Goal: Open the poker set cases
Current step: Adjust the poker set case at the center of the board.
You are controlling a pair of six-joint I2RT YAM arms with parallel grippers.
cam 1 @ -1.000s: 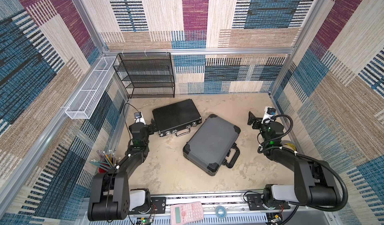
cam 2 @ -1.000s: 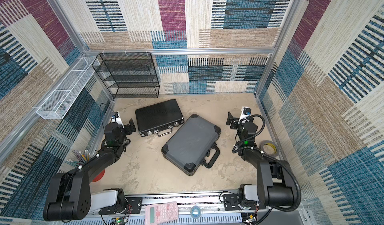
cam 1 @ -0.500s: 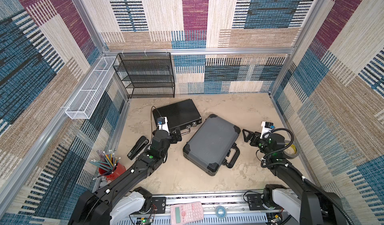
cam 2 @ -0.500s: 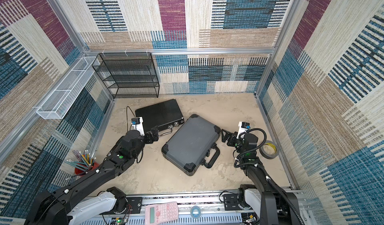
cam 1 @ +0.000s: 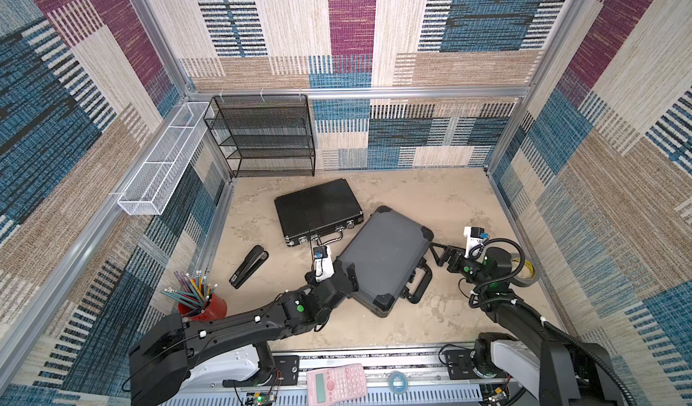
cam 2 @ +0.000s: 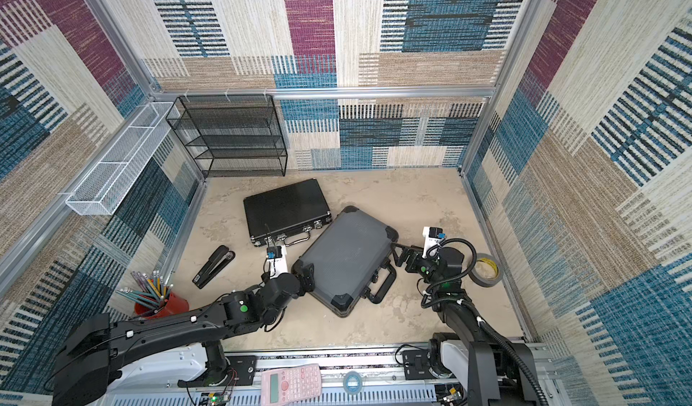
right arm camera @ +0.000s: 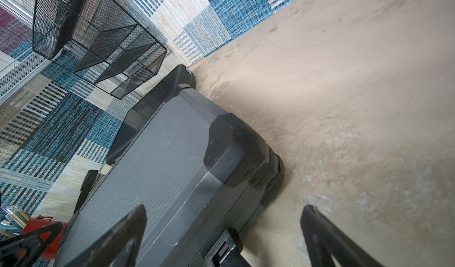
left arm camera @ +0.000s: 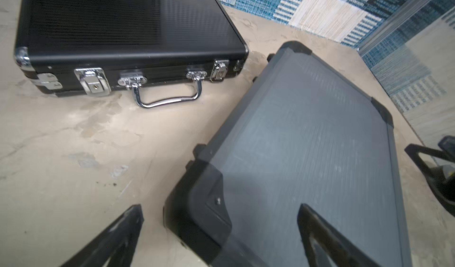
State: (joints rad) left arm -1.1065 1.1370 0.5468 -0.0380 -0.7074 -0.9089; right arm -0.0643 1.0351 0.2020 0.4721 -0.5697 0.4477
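I saw a black ribbed case (cam 1: pixel 318 213) with silver latches and a grey case (cam 1: pixel 385 258) with black corners on the mottled beige floor (cam 1: pixel 430 198). The stapler (cam 1: pixel 249 265) was black, the cup (cam 1: pixel 209 307) red, the calculator (cam 1: pixel 337 383) pink. The shelf (cam 1: pixel 262 138) was black mesh, the basket (cam 1: pixel 163 162) white mesh. The walls (cam 1: pixel 486 18) showed striped blue, maroon and tan patches.

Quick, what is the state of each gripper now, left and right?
Left gripper: open, holding nothing, at a corner of the grey case.
Right gripper: open, holding nothing, beside the grey case.
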